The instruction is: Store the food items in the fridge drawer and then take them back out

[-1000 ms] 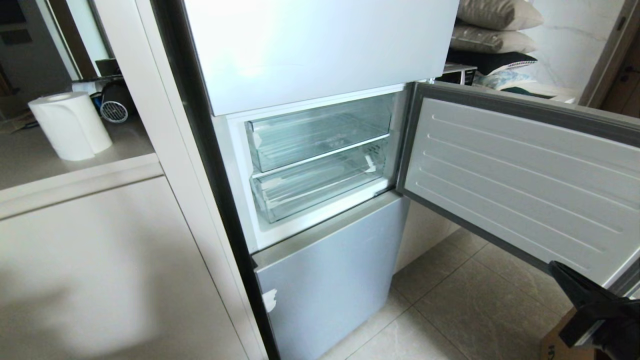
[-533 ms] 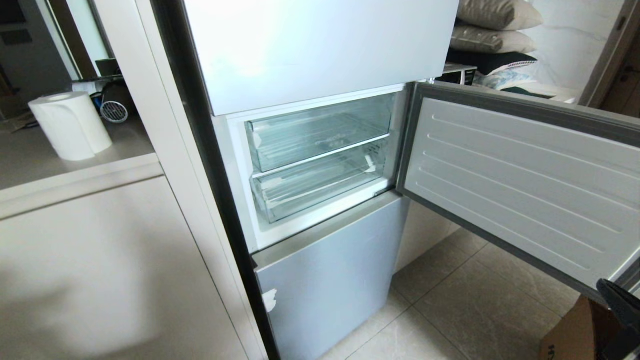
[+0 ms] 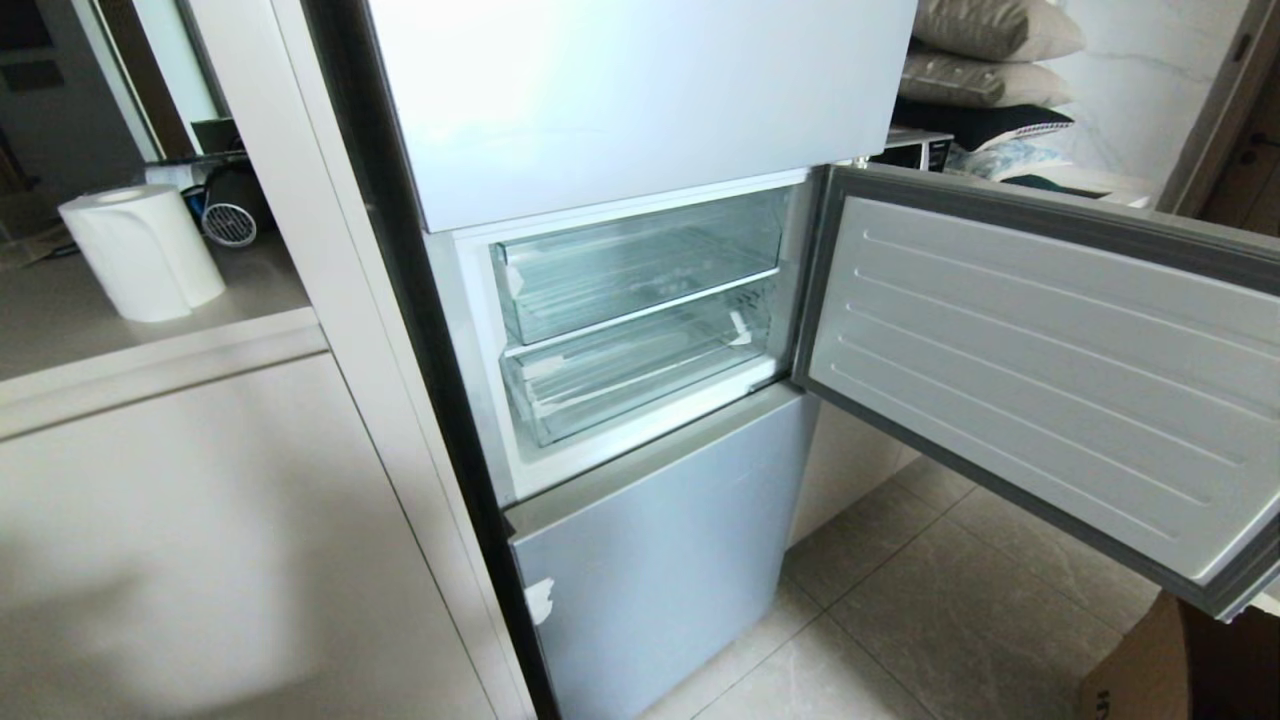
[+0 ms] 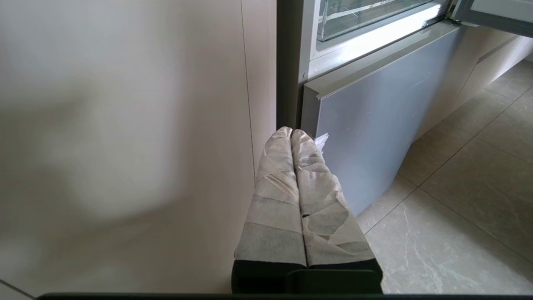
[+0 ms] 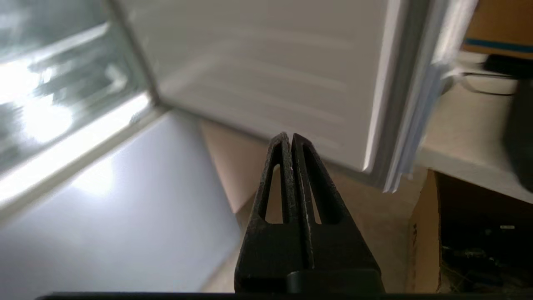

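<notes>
The fridge's middle door (image 3: 1040,370) stands swung open to the right. Inside, the clear fridge drawer (image 3: 640,375) sits pushed in, with a clear tray (image 3: 640,262) above it; both look empty. The food items are out of view. My left gripper (image 4: 291,131), its fingers wrapped in white tape, is shut and empty, low beside the fridge's pale-blue bottom panel (image 4: 374,125). In the right wrist view my black right gripper (image 5: 290,135) is shut and empty, below the open door's lower edge (image 5: 374,166). Neither arm appears in the head view.
A paper towel roll (image 3: 140,250) stands on the counter at the left. A beige cabinet side (image 3: 200,540) flanks the fridge. A cardboard box (image 3: 1140,670) sits on the tiled floor under the open door's corner. Pillows (image 3: 990,50) lie behind the door.
My right gripper, seen at the lower right under the door's corner, has slid down and right out of the head view. The fridge, door and drawers have not moved.
</notes>
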You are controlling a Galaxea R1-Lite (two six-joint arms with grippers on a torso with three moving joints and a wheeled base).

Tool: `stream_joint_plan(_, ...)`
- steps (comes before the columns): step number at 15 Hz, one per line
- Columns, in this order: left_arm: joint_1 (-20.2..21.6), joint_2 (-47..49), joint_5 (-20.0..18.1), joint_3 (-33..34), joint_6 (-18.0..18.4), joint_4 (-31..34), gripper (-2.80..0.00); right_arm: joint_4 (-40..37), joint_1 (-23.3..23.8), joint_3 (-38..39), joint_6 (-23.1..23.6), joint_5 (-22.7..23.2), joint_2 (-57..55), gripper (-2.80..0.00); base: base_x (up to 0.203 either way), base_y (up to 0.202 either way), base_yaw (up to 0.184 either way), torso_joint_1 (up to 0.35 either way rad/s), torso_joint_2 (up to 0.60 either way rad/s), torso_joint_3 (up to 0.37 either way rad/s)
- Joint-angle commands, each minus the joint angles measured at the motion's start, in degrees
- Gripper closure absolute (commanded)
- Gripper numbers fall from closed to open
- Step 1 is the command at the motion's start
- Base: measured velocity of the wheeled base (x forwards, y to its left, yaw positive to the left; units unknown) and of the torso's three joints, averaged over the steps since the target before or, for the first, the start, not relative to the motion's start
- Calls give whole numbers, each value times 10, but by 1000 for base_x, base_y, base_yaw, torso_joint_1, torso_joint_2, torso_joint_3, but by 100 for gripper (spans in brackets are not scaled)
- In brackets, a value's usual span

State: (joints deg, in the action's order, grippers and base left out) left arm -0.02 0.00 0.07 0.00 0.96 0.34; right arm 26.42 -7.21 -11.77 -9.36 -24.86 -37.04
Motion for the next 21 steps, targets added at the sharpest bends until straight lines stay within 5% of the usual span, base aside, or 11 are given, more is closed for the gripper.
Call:
stream_joint_plan(1, 0, 1, 0, 0, 0, 0, 0, 0, 166, -41, -30, 92, -37, 0, 0, 0, 0, 0, 0, 0)
stream_joint_plan(4, 0, 1, 0, 0, 0, 0, 0, 58, 380, -64, -77, 244, -145, 0, 0, 0, 0, 0, 0, 0)
stream_joint_plan(6, 0, 1, 0, 0, 0, 0, 0, 98, 473, -84, -101, 328, -238, 0, 0, 0, 0, 0, 0, 0)
stream_joint_plan(11, 0, 1, 0, 0, 0, 0, 0, 266, 632, -155, -150, 381, -410, 0, 0, 0, 0, 0, 0, 0)
stream_joint_plan(18, 0, 1, 0, 0, 0, 0, 0, 390, 712, -241, -226, 426, -540, 0, 0, 0, 0, 0, 0, 0)
stream_joint_plan(21, -1, 1, 0, 0, 0, 0, 0, 391, 718, -287, -352, 516, -594, 0, 0, 0, 0, 0, 0, 0)
